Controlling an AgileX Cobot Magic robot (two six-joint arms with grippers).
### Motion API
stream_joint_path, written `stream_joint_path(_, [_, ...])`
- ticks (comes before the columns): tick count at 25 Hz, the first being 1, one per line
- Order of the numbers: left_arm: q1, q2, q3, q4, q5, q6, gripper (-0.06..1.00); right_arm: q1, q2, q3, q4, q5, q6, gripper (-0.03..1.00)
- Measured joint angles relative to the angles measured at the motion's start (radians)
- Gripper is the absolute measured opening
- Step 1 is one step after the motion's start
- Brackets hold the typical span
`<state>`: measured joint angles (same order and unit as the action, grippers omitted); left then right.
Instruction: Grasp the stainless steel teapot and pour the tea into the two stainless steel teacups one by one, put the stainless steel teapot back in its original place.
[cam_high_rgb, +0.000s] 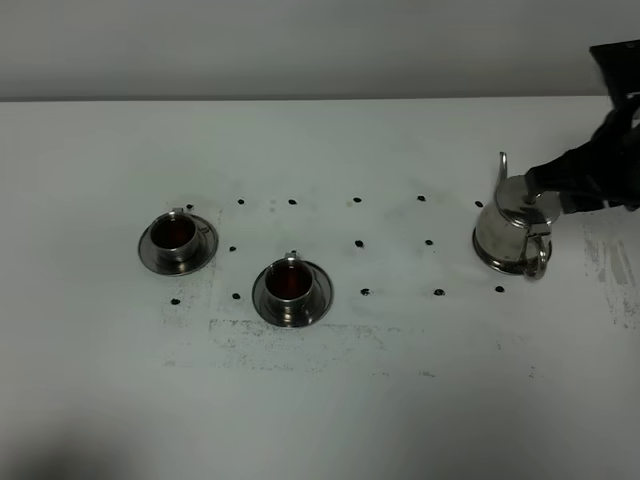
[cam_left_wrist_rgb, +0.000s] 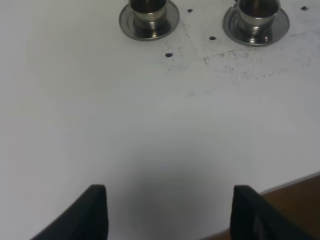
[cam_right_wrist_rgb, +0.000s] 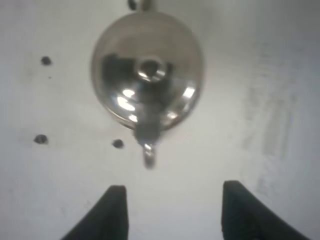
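Teapot (cam_high_rgb: 512, 232) upright on table (cam_high_rgb: 400, 400), right gripper (cam_right_wrist_rgb: 172, 212) spread and clear of handle; both cups (cam_high_rgb: 176, 236) (cam_high_rgb: 290, 283) filled; left gripper (cam_left_wrist_rgb: 170, 212) spread, empty.

Right wrist view, looking down on the stainless steel teapot (cam_right_wrist_rgb: 147, 75) standing upright on the white table (cam_right_wrist_rgb: 260, 65). The knobbed lid (cam_right_wrist_rgb: 151, 69) sits at the centre of the round belly; the loop handle (cam_right_wrist_rgb: 148, 152) points toward the right gripper (cam_right_wrist_rgb: 172, 212). The two dark fingers (cam_right_wrist_rgb: 112, 212) stand apart, clear of the handle, holding nothing. Small dark dots (cam_right_wrist_rgb: 118, 144) mark the table beside the pot; faint grey scuffing shows on its far side.
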<state>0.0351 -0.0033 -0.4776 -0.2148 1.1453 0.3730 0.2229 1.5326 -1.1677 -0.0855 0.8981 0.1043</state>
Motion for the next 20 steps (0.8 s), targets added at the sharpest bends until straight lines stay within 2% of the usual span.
stream_joint_path(8, [0.0,0.0,0.0,0.0,0.0,0.0,0.52,-0.12,-0.367,0.206,-0.01,0.033,0.014,0.42])
stream_joint_path(13, [0.0,0.0,0.0,0.0,0.0,0.0,0.52,-0.212,-0.543,0.302,-0.04,0.102,0.017,0.42])
stream_joint_path(20, [0.0,0.0,0.0,0.0,0.0,0.0,0.52,-0.227,-0.771,0.434,0.003,0.12,0.003,0.42])
